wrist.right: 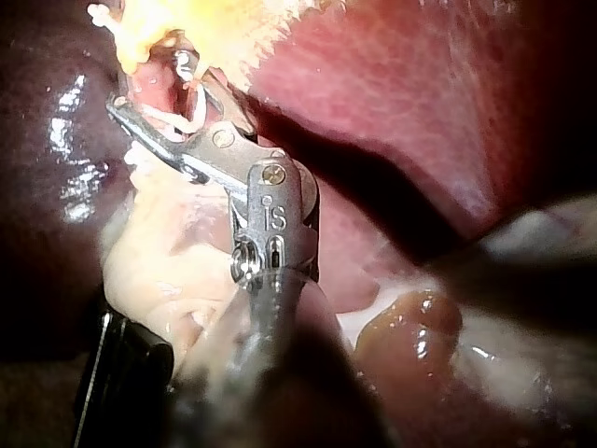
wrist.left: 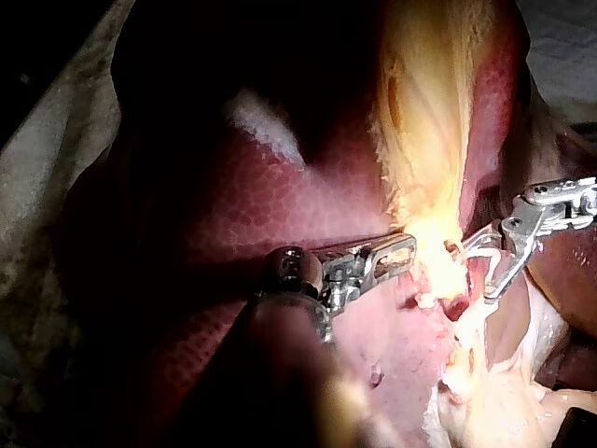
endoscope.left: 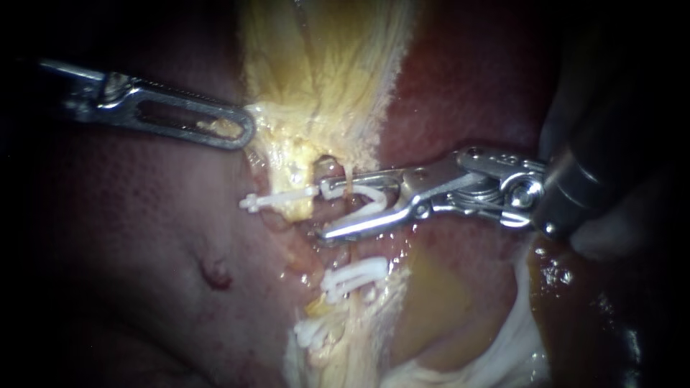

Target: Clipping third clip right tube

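At 9 o'clock of the right instrument, jaws apart, gripping an open clip astride the right tube. Thin, soft, slippery: squeeze gently, mid-span.

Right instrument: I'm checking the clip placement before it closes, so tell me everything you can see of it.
The right instrument comes in from the right: a dark shaft, a shiny metal hinge and two slim metal jaws standing wide apart. They hold an open white clip, one leg against each jaw, set around a thin tube at the yellow tissue's edge.
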`<state>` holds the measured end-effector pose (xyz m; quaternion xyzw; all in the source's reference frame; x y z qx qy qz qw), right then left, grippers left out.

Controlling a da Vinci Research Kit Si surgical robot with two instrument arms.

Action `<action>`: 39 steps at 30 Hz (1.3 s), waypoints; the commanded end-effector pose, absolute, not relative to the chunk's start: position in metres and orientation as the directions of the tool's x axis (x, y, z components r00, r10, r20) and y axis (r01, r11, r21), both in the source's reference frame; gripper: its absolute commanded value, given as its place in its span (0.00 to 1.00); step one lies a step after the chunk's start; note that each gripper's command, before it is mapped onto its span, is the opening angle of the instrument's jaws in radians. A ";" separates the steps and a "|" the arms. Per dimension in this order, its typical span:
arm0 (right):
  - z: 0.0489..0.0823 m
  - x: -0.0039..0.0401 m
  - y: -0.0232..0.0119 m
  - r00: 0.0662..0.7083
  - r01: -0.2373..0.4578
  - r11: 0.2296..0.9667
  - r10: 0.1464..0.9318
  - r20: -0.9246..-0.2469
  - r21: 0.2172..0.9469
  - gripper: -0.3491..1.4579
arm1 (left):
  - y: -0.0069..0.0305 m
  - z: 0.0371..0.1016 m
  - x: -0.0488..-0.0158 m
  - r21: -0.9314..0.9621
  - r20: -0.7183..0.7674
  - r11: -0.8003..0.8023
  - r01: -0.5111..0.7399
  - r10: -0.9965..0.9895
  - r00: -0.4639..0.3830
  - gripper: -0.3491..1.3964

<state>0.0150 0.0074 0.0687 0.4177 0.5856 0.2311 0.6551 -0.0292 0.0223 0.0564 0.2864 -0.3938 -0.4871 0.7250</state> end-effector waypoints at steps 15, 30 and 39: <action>0.0646 0.0152 0.0069 0.146 0.320 0.453 0.844 -0.515 0.832 0.47 | 0.0224 0.0565 -0.0291 0.799 0.292 0.362 0.480 -0.932 0.216 0.00; 0.0648 0.0146 0.0075 0.139 0.315 0.448 0.851 -0.507 0.837 0.44 | 0.0224 0.0566 -0.0291 0.799 0.292 0.362 0.480 -0.932 0.216 0.00; 0.0657 0.0132 0.0084 0.134 0.302 0.444 0.856 -0.499 0.844 0.34 | 0.0223 0.0568 -0.0292 0.799 0.293 0.362 0.481 -0.932 0.215 0.00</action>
